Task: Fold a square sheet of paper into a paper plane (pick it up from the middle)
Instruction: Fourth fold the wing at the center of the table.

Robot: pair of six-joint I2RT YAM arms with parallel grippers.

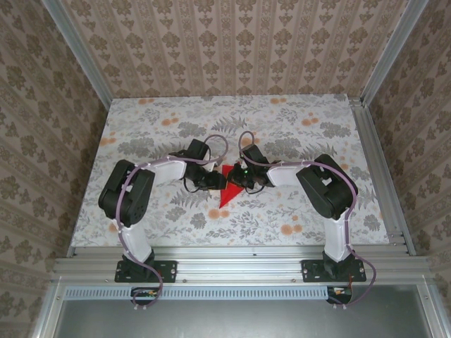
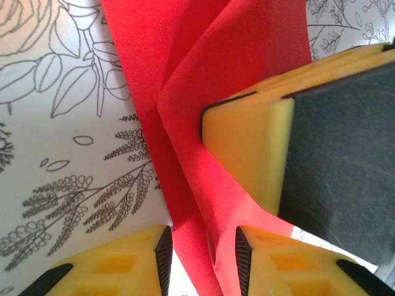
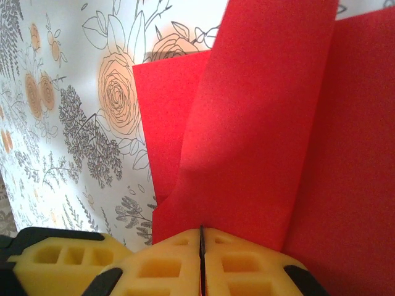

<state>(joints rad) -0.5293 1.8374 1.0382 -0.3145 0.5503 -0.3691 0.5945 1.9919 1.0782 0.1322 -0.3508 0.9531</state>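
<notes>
The paper plane (image 1: 225, 191) lies near the middle of the table (image 1: 296, 211), on the flowered cloth, between the two arms. From above it looks like a red triangle, and its point is directed to the near edge. The left gripper (image 1: 213, 180) stands just beside it on the left and the right gripper (image 1: 241, 182) just beside it on the right. In the left wrist view the two yellow fingers (image 2: 123, 271) of the left gripper are apart, and a folded strip of the red paper passes through the gap between their black pads. On the left side a little of the pale surface below shows between the pad and the paper, so the jaws do not press it. One yellow and black finger (image 2: 247, 142) of the right gripper rests on the paper close in front. In the right wrist view the jaws of the right gripper are closed together and they pinch a raised flap of the paper plane. The other layers lie on both sides of this flap, over the cloth.
</notes>
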